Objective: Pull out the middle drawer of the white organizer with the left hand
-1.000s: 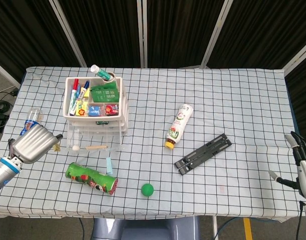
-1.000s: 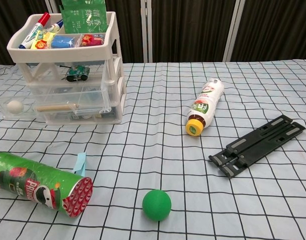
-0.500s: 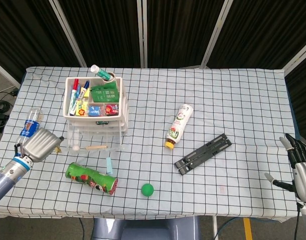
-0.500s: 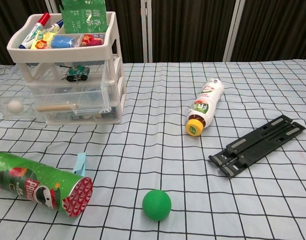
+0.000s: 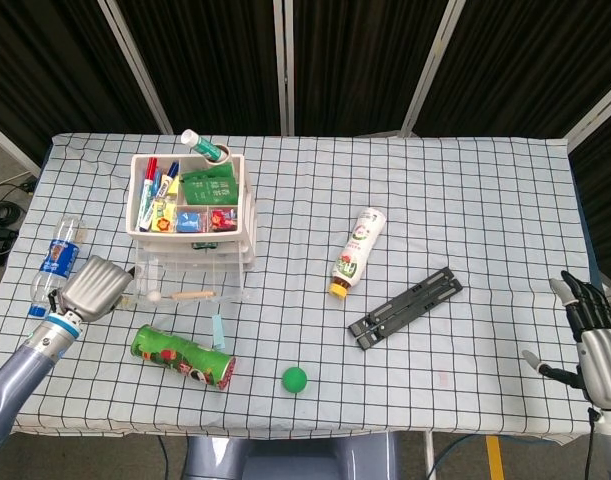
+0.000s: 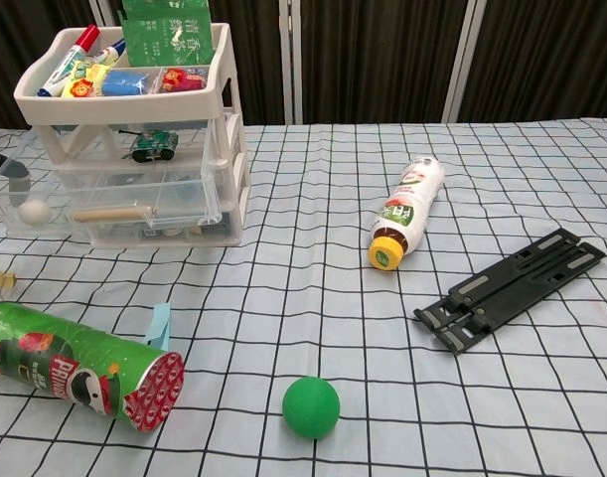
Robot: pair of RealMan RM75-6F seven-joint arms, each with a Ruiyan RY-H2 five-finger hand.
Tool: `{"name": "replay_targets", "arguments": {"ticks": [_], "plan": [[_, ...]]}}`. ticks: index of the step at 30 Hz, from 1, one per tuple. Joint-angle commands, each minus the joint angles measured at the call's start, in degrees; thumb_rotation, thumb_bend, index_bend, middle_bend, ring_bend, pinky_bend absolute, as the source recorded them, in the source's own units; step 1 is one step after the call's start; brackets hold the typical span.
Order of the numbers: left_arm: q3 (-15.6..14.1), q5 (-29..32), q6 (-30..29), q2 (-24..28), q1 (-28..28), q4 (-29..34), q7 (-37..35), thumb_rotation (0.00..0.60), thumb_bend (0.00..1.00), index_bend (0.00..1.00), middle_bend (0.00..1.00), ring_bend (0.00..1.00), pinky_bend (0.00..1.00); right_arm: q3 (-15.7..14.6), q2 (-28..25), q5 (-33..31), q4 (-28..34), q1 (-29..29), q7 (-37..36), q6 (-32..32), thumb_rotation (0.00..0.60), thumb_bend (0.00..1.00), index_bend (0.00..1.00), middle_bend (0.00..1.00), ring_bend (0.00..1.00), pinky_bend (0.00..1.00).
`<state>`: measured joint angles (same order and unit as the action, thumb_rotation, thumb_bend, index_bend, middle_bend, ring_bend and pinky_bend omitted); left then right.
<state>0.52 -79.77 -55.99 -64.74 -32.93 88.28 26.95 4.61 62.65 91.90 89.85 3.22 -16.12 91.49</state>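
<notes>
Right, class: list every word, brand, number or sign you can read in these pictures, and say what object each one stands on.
"Pringles", partly legible: on the green cardboard crisp tube lying on its side.
Chinese characters, too blurred to read: on the green packets in the white plastic organizer.
Label print, too small to read: on the white plastic bottle with a yellow cap.
Blue label, unreadable: on the clear plastic water bottle.

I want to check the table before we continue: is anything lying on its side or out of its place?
Yes. The green chip can and the white sauce bottle both lie on their sides, as does a water bottle near the left hand. One clear drawer of the white organizer stands pulled out.
</notes>
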Motion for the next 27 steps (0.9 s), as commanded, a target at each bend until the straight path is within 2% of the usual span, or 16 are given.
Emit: {"name": "replay_targets", "arguments": {"ticks": [1, 2, 3, 4, 10, 13, 15, 17, 18, 20, 23, 27], "plan": [[0.5, -0.5, -3.8, -0.6, 1.9, 0.2, -2.4, 0.600, 0.34, 0.38, 0.87, 0.81, 0.71, -0.2, 0.1, 0.2, 0.1, 0.0, 0.3, 0.1, 0.600, 0.03, 0.00, 0.00, 0.00, 0.00], [0.6, -0.9, -5.3, -0.6, 2.6, 0.5, -3.2, 0.600, 0.34, 0.38, 0.86, 0.81, 0.69, -0.2, 0.1, 0.3, 0.1, -0.1, 0.3, 0.2, 0.600, 0.03, 0.00, 0.00, 0.00, 0.00], [1.2, -1.4, -10.3, -0.6, 4.8, 1.5, -4.8, 0.600, 0.33, 0.37, 0.85, 0.80, 0.67, -0.2, 0.2, 0.3, -0.1, -0.1, 1.0, 0.2, 0.600, 0.03, 0.00, 0.00, 0.00, 0.00], [0.7, -3.2, -15.5, -1.2, 7.5, 1.9, -5.3, 0.600, 0.33, 0.37, 0.84, 0.79, 0.66, -0.2, 0.6, 0.0, -0.2, 0.0, 2.1, 0.0, 0.600, 0.03, 0.00, 0.00, 0.00, 0.00], [-0.4, -7.7, -26.9, -3.3, 13.3, 1.7, -3.6, 0.600, 0.31, 0.33, 0.75, 0.71, 0.60, -0.3, 1.2, -0.4, -0.3, 0.4, 3.4, -1.0, 0.600, 0.03, 0.00, 0.00, 0.00, 0.00], [-0.2, -8.5, -33.6, -5.7, 17.1, 1.8, -3.9, 0.600, 0.27, 0.20, 0.51, 0.51, 0.52, -0.1, 1.6, -1.0, -0.5, 0.5, 4.4, -1.1, 0.600, 0.03, 0.00, 0.00, 0.00, 0.00], [-0.1, -8.5, -36.1, -7.0, 18.8, 2.1, -4.8, 0.600, 0.24, 0.05, 0.25, 0.29, 0.38, 0.1, 1.9, -1.3, -0.7, 0.5, 5.1, -1.1, 0.600, 0.03, 0.00, 0.00, 0.00, 0.00], [-0.4, -8.6, -38.2, -7.9, 20.7, 3.2, -6.4, 0.600, 0.19, 0.00, 0.07, 0.13, 0.25, 0.3, 2.3, -1.5, -1.1, 0.5, 6.1, -0.9, 0.600, 0.03, 0.00, 0.00, 0.00, 0.00], [-0.7, -8.7, -39.4, -8.4, 21.8, 3.9, -7.4, 0.600, 0.16, 0.00, 0.03, 0.08, 0.21, 0.5, 2.5, -1.6, -1.4, 0.5, 6.8, -0.7, 0.600, 0.03, 0.00, 0.00, 0.00, 0.00], [-1.0, -8.7, -41.0, -8.8, 23.4, 5.0, -9.0, 0.600, 0.11, 0.00, 0.00, 0.00, 0.11, 0.7, 2.9, -1.9, -1.9, 0.5, 8.1, -0.5, 0.600, 0.03, 0.00, 0.00, 0.00, 0.00], [-1.7, -8.7, -43.5, -9.7, 26.2, 6.0, -11.6, 0.600, 0.08, 0.00, 0.00, 0.00, 0.01, 0.9, 3.5, -1.8, -2.6, 0.5, 9.0, 0.0, 0.600, 0.03, 0.00, 0.00, 0.00, 0.00], [-1.6, -9.3, -44.5, -10.4, 27.6, 3.4, -14.1, 0.600, 0.07, 0.00, 0.00, 0.00, 0.00, 0.6, 3.8, -1.6, -3.3, 0.7, 8.6, -0.3, 0.600, 0.03, 0.00, 0.00, 0.00, 0.00]]}}
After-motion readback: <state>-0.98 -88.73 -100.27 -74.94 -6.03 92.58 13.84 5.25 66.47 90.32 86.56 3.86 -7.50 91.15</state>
